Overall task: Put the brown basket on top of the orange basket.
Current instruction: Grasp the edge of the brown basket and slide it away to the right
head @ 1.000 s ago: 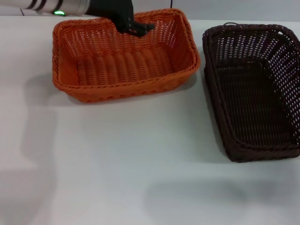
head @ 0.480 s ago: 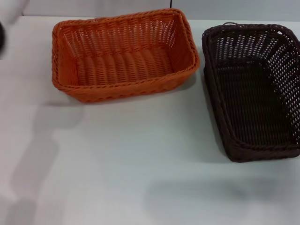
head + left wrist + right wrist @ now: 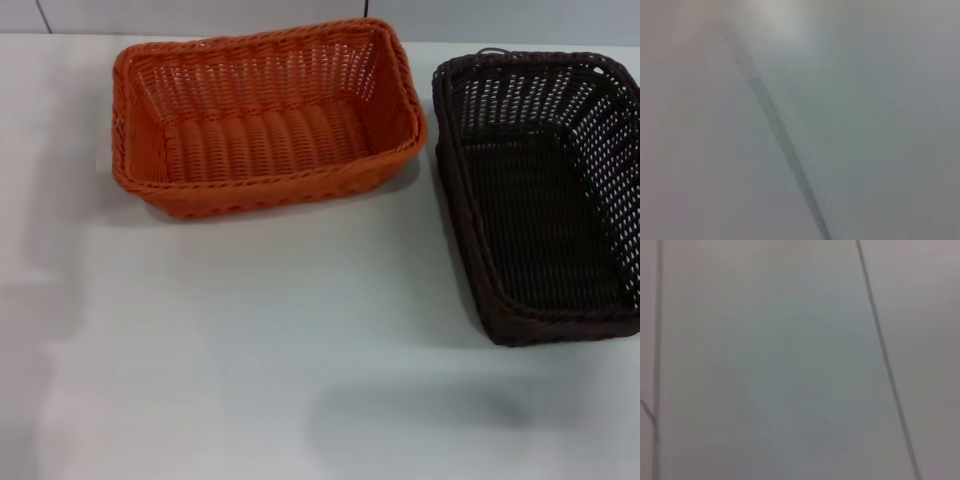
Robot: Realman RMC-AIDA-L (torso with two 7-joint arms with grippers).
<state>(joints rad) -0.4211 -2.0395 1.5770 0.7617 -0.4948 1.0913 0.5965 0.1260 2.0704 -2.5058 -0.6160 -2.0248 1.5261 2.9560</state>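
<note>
The orange basket stands upright and empty on the white table at the back left of the head view. The brown basket stands upright and empty at the right, its long side running front to back, a short gap apart from the orange one. Neither gripper shows in the head view. The left wrist view and the right wrist view show only a plain pale surface with dark lines, no basket and no fingers.
The white table spreads in front of both baskets. A pale wall runs behind the table's far edge. The brown basket reaches the right edge of the head view.
One second ago the left gripper hung over the orange basket's far rim. It then withdrew to the left and is now out of the head view. The baskets have not moved.
</note>
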